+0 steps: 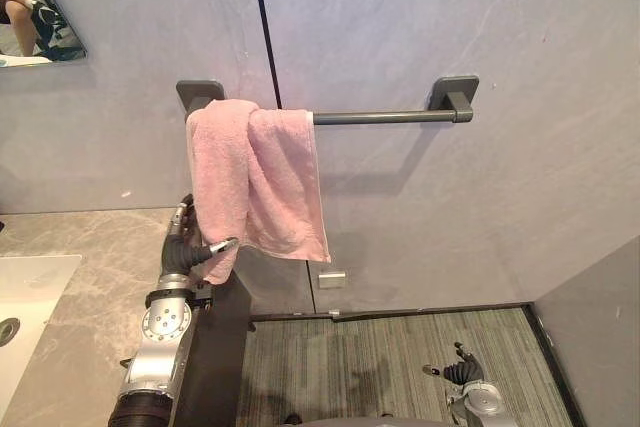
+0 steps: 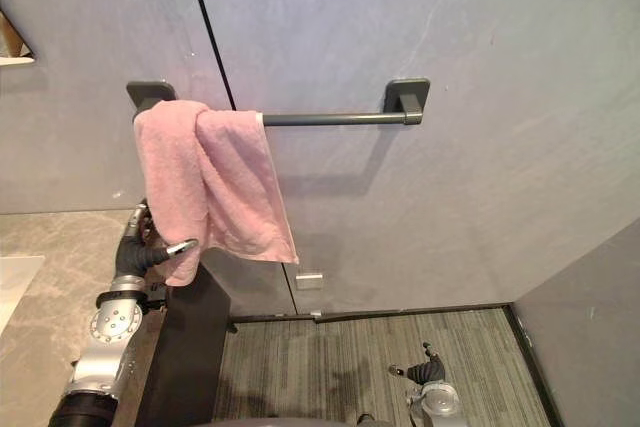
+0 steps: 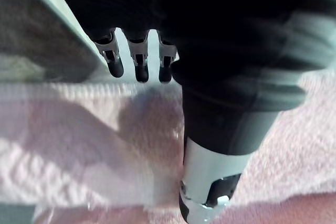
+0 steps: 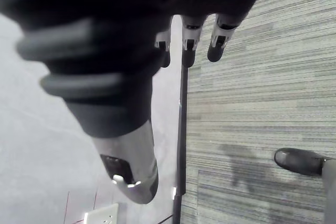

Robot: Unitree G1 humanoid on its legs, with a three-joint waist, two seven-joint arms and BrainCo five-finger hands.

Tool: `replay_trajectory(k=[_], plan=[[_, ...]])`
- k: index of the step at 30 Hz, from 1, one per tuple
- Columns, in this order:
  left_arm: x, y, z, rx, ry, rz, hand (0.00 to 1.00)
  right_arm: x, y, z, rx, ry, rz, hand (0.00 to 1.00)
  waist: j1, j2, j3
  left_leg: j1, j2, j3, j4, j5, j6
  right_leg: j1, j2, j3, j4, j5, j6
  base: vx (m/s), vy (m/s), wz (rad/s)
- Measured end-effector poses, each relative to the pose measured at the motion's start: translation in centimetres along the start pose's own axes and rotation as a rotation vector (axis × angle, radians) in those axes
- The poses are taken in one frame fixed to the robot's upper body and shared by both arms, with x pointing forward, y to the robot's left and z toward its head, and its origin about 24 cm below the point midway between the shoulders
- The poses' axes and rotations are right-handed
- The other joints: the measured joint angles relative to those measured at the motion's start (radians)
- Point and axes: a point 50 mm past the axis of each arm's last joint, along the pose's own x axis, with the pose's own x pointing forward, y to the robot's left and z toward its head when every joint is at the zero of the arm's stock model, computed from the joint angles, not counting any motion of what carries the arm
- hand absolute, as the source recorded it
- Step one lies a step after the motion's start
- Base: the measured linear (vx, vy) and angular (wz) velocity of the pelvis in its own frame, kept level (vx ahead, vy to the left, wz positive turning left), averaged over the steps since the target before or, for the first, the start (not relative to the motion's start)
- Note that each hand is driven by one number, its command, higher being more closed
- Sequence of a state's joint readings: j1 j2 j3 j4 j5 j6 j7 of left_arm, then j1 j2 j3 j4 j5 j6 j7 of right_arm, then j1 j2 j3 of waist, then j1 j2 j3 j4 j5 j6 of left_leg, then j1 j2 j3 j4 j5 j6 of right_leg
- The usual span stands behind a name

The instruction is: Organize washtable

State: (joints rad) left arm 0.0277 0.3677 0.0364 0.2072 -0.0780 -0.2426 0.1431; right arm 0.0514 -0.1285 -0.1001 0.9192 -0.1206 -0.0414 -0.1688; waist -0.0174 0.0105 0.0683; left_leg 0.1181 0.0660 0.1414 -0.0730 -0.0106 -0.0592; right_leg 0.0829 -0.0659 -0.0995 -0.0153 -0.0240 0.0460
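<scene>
One pink towel hangs over the left end of the grey bar on the wall, and you can see it is bunched up there, with most of the bar bare. Your left hand is up by the towel's bottom edge, just above the stone desk and near the white sink. Its fingers are straight and point at the towel, and its thumb sticks out straight in front of the cloth, so this hand is open and is not gripping the towel. A low corner of the towel hangs just below the thumb. Your right hand is down low over the striped grey carpet, well apart from the towel. Its fingers are loose and it holds nothing.
</scene>
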Motion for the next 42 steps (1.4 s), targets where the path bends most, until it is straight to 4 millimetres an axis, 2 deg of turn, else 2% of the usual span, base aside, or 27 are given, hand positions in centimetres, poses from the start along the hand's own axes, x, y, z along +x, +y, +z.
replay_trajectory(k=[3, 4, 6, 11, 21, 24, 27, 33, 40, 42], plan=[[0.1, -0.8, 0.0, -0.002, 0.0, -0.039, 0.0, 0.0, 0.0, 0.1, -0.001, -0.002, 0.0, 0.0, -0.004, 0.0, 0.0, 0.002, 0.0, 0.007, -0.009, 0.0, 0.0, -0.001, 0.002, 0.007, -0.01, 0.004, 0.001, 0.0, -0.007, -0.07], [0.1, -1.0, -0.2, 0.0, 0.011, -0.047, 1.0, 0.0, 0.0, 0.1, -0.001, -0.004, 0.001, 0.0, -0.009, 0.0, 0.0, 0.004, 0.0, 0.01, -0.014, 0.001, 0.0, -0.001, 0.002, 0.009, -0.012, 0.004, 0.001, 0.02, -0.009, -0.07], [0.1, -1.2, -0.8, 0.005, 0.038, -0.057, 1.0, 0.1, 0.0, 0.3, 0.0, -0.008, 0.001, 0.0, -0.019, -0.002, -0.001, 0.004, -0.001, 0.015, -0.018, 0.001, 0.0, 0.001, 0.003, 0.014, -0.017, 0.006, 0.002, 0.04, -0.008, -0.08], [0.7, -2.2, -0.8, 0.009, 0.048, -0.098, 1.0, 0.1, 0.1, 0.5, -0.001, -0.012, 0.005, 0.0, -0.022, -0.005, 0.0, 0.005, -0.001, 0.022, -0.019, 0.0, 0.0, 0.001, 0.003, 0.022, -0.021, 0.013, -0.005, 0.02, -0.011, -0.06], [1.0, -2.3, -0.9, 0.008, 0.055, -0.105, 1.0, 0.2, 0.1, 1.0, -0.036, -0.037, 0.03, 0.0, -0.024, -0.006, 0.0, 0.009, -0.001, 0.029, -0.016, 0.0, 0.0, -0.004, 0.002, 0.042, -0.021, 0.024, 0.001, -0.06, -0.018, -0.05], [0.8, -1.9, -1.0, 0.007, 0.059, -0.091, 1.0, 0.0, 0.0, 3.3, -0.024, -0.144, 0.022, 0.0, -0.024, -0.006, 0.0, 0.008, -0.001, 0.038, -0.017, 0.0, 0.0, -0.019, 0.003, 0.049, -0.021, 0.027, 0.005, -0.07, -0.019, -0.13], [0.7, -1.7, -0.7, 0.003, 0.046, -0.084, 1.0, -1.4, 0.3, 9.5, -0.035, -0.444, 0.046, 0.0, -0.025, -0.009, 0.001, 0.001, 0.0, 0.05, -0.018, 0.001, 0.0, -0.033, 0.006, 0.067, -0.021, 0.032, 0.007, -0.03, -0.019, -0.13], [0.6, -1.7, -0.4, -0.008, 0.032, -0.084, 1.0, -4.4, 1.9, 15.2, -0.08, -0.744, 0.174, 0.0, -0.02, -0.016, 0.002, 0.0, 0.0, 0.05, -0.018, 0.001, 0.0, -0.03, 0.007, 0.076, -0.022, 0.032, 0.008, 0.02, -0.011, -0.02], [0.8, -2.0, 0.9, -0.043, -0.026, -0.092, 1.0, -8.3, 4.3, 20.3, -0.103, -1.01, 0.405, 0.0, -0.016, -0.033, 0.007, 0.001, 0.003, 0.05, -0.01, 0.0, 0.001, -0.031, 0.009, 0.09, -0.02, 0.033, 0.007, -0.02, -0.014, -0.03], [0.8, -2.1, 1.2, -0.055, -0.043, -0.093, 1.0, -8.9, 4.7, 21.0, -0.084, -1.046, 0.455, 0.0, -0.01, -0.037, 0.009, 0.0, 0.005, 0.051, -0.008, 0.0, 0.001, -0.03, 0.01, 0.093, -0.019, 0.034, 0.005, -0.05, -0.021, -0.03]])
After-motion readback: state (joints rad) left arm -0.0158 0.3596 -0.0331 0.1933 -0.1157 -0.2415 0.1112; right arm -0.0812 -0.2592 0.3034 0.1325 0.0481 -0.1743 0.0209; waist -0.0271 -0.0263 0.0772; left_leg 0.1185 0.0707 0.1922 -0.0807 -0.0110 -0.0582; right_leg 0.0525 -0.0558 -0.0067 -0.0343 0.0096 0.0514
